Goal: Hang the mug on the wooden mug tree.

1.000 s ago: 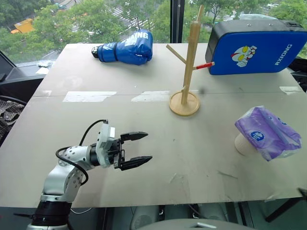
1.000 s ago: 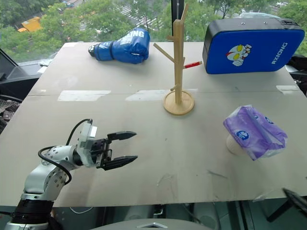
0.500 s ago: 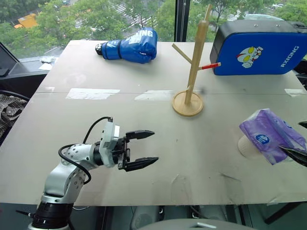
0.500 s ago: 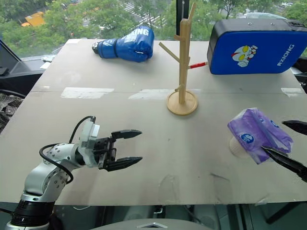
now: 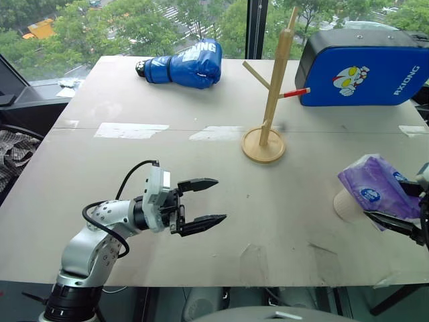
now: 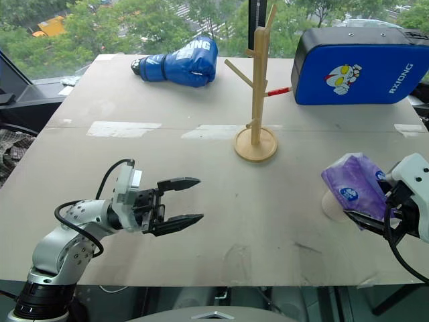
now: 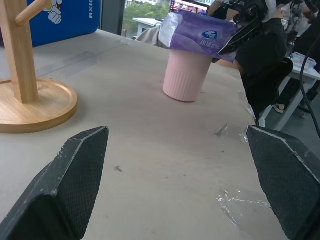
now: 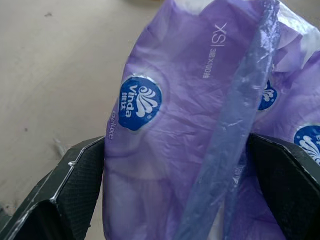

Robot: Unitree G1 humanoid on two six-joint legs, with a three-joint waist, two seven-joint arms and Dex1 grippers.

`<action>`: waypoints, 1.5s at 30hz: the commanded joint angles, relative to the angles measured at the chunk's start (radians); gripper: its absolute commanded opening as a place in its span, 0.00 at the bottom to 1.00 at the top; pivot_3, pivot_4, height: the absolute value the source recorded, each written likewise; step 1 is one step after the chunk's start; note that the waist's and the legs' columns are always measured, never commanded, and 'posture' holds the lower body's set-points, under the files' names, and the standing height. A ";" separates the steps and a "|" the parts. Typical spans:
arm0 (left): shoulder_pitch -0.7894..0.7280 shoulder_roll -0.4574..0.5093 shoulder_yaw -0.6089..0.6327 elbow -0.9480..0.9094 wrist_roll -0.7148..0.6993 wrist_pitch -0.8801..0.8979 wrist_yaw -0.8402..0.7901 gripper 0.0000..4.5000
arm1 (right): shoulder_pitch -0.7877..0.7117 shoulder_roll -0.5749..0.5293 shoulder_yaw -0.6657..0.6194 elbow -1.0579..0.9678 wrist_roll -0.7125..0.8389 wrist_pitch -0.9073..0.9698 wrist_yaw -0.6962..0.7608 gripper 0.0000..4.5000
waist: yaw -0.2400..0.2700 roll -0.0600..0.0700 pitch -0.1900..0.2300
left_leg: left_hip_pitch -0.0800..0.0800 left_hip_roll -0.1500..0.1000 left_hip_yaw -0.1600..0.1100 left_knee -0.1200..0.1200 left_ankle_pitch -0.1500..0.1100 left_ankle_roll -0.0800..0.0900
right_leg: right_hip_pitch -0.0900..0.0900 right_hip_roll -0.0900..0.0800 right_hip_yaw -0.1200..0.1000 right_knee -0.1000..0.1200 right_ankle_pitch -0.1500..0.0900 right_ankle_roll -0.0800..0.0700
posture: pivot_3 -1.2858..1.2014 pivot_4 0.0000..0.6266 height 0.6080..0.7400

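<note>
Mug [image 7: 184, 75]: pale, ribbed, cylindrical; stands on the table [image 5: 134, 161] near its right edge, mouth hidden under a purple tissue pack [image 6: 352, 191] lying across its top. In the head views only its lower wall shows below the pack's left end.

Right gripper [image 6: 375, 204]: at the table's right edge, jaws spread wide, one black finger to either side of the tissue pack, which fills the space between them in the right wrist view. The mug is beneath and just beyond the pack, not between the fingers. Whether the pads touch the plastic cannot be told.

Left gripper [image 5: 208, 201]: low over the table's front left part, level, pointing right, jaws wide apart and empty. Mug well apart from it, straight ahead between its fingertips in the left wrist view.

Wooden mug tree [image 5: 271, 94]: upright on round base, table's far centre, pegs bare, one red-tipped.

Blue boxing glove [image 5: 184, 64]: far left.

Blue pad [image 5: 362, 67]: far right, standing on edge.
</note>
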 commanded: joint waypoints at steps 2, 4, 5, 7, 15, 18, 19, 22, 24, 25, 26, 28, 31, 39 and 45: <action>0.002 0.005 0.013 -0.057 -0.022 -0.002 0.012 1.00 | -0.047 0.010 0.001 -0.004 -0.020 0.014 0.038 0.62 | 0.000 0.000 0.000 | 0.000 0.000 0.000 0.000 0.000 0.000 | 0.000 0.000 0.000 0.000 0.000 0.000 | 0.52 0.24 0.93; 0.007 0.006 0.014 -0.061 -0.024 -0.001 0.017 1.00 | -0.056 0.018 -0.007 -0.009 -0.024 0.023 0.058 0.37 | 0.000 0.000 0.000 | 0.000 0.000 0.000 0.000 0.000 0.000 | 0.000 0.001 0.000 0.000 0.000 0.000 | 0.52 0.24 0.93; 0.010 0.005 0.014 -0.064 -0.023 -0.001 0.020 1.00 | -0.057 0.023 -0.015 -0.009 -0.027 0.023 0.069 0.32 | 0.001 0.000 0.000 | 0.000 0.000 0.000 0.000 0.000 0.000 | 0.000 0.001 0.000 0.000 0.000 0.000 | 0.52 0.24 0.93; 0.017 0.003 0.013 -0.068 -0.022 -0.003 0.023 1.00 | -0.057 0.031 -0.029 -0.010 -0.039 0.022 0.089 0.11 | 0.000 0.000 0.000 | 0.000 0.000 0.000 0.000 0.000 0.000 | 0.000 0.001 0.001 0.000 0.000 0.000 | 0.52 0.24 0.93; 0.017 -0.003 0.016 -0.061 -0.029 -0.014 0.021 1.00 | -0.217 0.091 -0.248 0.133 0.118 0.114 0.060 0.02 | 0.000 0.001 0.000 | 0.000 0.000 0.000 0.001 0.000 -0.001 | 0.000 0.004 0.001 0.001 0.000 0.000 | 0.52 0.24 0.93; 0.009 -0.019 0.027 -0.068 -0.072 -0.028 -0.005 1.00 | -0.251 0.084 -0.273 0.237 0.038 0.094 0.043 0.02 | 0.002 -0.001 0.000 | 0.001 0.000 0.000 0.001 0.000 0.000 | 0.000 0.004 0.001 0.002 0.000 0.000 | 0.52 0.24 0.93; 0.003 -0.023 0.030 -0.071 -0.088 -0.025 -0.012 1.00 | -0.257 0.075 -0.249 0.280 -0.019 0.064 0.024 0.02 | 0.001 -0.001 0.000 | 0.001 0.000 0.000 0.001 0.000 0.000 | 0.000 0.003 0.002 0.002 0.000 0.000 | 0.52 0.24 0.93; -0.026 -0.031 0.035 -0.082 -0.148 0.000 -0.018 1.00 | -0.280 0.046 -0.102 0.412 -0.201 -0.061 -0.024 0.02 | -0.002 -0.001 0.000 | 0.001 0.000 0.001 0.001 0.000 0.000 | 0.000 0.002 0.003 0.002 0.000 0.000 | 0.52 0.24 0.93; -0.052 -0.040 0.035 -0.092 -0.172 0.007 -0.001 1.00 | -0.351 0.049 0.051 0.523 -0.301 -0.142 -0.068 0.02 | -0.008 0.000 0.000 | 0.002 0.000 0.002 0.001 0.000 0.000 | 0.000 0.003 0.003 0.003 0.000 -0.001 | 0.52 0.24 0.93; -0.066 -0.045 0.034 -0.097 -0.184 0.016 0.013 1.00 | -0.391 0.053 0.126 0.575 -0.345 -0.175 -0.086 0.02 | -0.013 0.000 -0.001 | 0.002 0.000 0.002 0.001 0.000 0.000 | 0.000 0.004 0.004 0.004 0.000 -0.001 | 0.52 0.24 0.93; -0.076 -0.047 0.033 -0.101 -0.191 0.023 0.024 1.00 | -0.428 0.055 0.195 0.624 -0.387 -0.203 -0.093 0.02 | -0.019 0.001 -0.001 | 0.003 0.000 0.003 0.001 0.001 0.000 | 0.000 0.005 0.004 0.004 0.000 0.000 | 0.52 0.24 0.93; -0.089 -0.049 0.028 -0.109 -0.193 0.030 0.036 1.00 | -0.493 0.057 0.311 0.730 -0.465 -0.274 -0.081 0.08 | -0.025 0.001 -0.001 | 0.003 0.000 0.003 0.002 0.001 0.000 | 0.000 0.006 0.005 0.005 0.000 0.000 | 0.52 0.24 0.93; -0.102 -0.052 0.020 -0.124 -0.193 0.039 0.057 1.00 | -0.579 0.065 0.419 0.888 -0.546 -0.358 -0.063 0.31 | -0.026 0.003 -0.001 | 0.003 0.000 0.005 0.001 0.001 -0.001 | -0.001 0.007 0.006 0.005 0.000 0.000 | 0.52 0.24 0.93; -0.091 -0.056 0.018 -0.120 -0.181 0.036 0.065 1.00 | -0.351 0.036 0.151 0.723 -0.541 -0.413 0.131 0.84 | -0.015 0.005 0.000 | 0.002 0.000 0.005 0.001 0.001 -0.002 | 0.000 0.006 0.004 0.005 0.000 0.002 | 0.52 0.24 0.93; -0.107 -0.058 0.007 -0.085 -0.169 0.032 0.047 1.00 | -0.143 0.165 -0.026 0.536 -0.474 -0.409 0.247 0.84 | -0.019 0.002 -0.001 | 0.003 0.001 0.002 0.001 0.001 -0.002 | 0.002 0.007 0.003 0.004 0.000 0.002 | 0.52 0.24 0.93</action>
